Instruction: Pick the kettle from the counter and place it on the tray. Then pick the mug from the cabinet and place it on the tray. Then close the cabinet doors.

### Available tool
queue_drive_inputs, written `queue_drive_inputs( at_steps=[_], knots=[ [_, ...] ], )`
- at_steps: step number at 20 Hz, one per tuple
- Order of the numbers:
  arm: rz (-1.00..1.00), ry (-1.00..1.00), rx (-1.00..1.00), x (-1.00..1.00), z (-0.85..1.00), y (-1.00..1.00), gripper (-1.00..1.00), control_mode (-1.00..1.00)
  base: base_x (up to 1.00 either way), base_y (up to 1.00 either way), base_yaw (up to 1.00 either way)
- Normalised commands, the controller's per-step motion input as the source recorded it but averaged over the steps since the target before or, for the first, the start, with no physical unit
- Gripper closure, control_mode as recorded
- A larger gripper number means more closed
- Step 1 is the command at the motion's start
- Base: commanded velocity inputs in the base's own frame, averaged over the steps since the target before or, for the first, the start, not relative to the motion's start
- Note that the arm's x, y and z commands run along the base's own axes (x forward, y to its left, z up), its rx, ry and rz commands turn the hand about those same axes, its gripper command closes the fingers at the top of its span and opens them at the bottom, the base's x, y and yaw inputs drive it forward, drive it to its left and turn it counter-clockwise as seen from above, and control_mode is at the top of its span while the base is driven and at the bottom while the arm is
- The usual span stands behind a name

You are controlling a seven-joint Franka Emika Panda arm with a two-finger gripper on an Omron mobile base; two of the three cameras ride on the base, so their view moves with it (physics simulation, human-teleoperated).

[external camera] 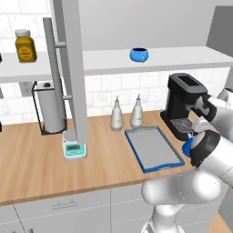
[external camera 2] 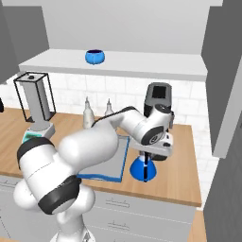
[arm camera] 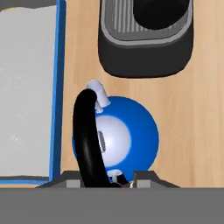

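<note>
We see the kettle [arm camera: 127,135] from directly above in the hand view: a glossy blue round body with a pale silvery cap at its centre, a small white spout pointing up toward the coffee machine [arm camera: 146,39], and a thick black handle [arm camera: 89,140] arching across its left half. In the right base view the kettle [external camera 2: 140,170] shows as a blue cone standing on the counter [external camera 2: 179,175], just right of the tray [external camera 2: 116,163] and in front of the coffee machine. In the left base view we catch just a sliver of its blue [external camera: 187,146] behind the arm's wrist, beside the tray [external camera: 152,148].

The gripper [external camera 2: 147,165] hangs straight down over the kettle, its dark fingers reaching to the handle. In the hand view the fingertips [arm camera: 120,177] sit at the near end of the handle arch, narrowed around it, but we cannot tell whether they have actually clamped it.

The tray is grey with a raised blue rim. Behind it stand two pale bottles [external camera: 117,116]. Up on the white shelf of the open cabinet [external camera: 182,57] sits the squat blue mug [external camera: 139,54], and one grey cabinet door [external camera: 73,68] hangs open in the left base view.
</note>
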Motion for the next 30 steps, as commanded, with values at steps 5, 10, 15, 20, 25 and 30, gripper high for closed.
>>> queue_drive_inputs(
  at_steps=[5,10,15,20,25,30],
  knots=[
    [0.01,0.01,0.0,-0.04,0.05,0.24,1.0,-1.0,0.0,0.0,0.0],
    [0.0,-0.09,-0.01,-0.3,0.71,0.57,1.0,-1.0,0.0,0.0,0.0],
    [0.0,-0.03,-0.1,-0.09,0.57,1.0,1.0,-1.0,0.0,0.0,0.0],
    [0.0,-0.01,-0.13,0.11,0.0,1.0,1.0,-1.0,0.0,0.0,0.0],
    [-0.07,-0.01,-0.05,0.57,-0.19,0.7,1.0,-1.0,0.0,0.0,0.0],
    [-0.11,0.0,-0.02,0.78,-0.2,0.5,1.0,-1.0,0.0,0.0,0.0]
  ],
)
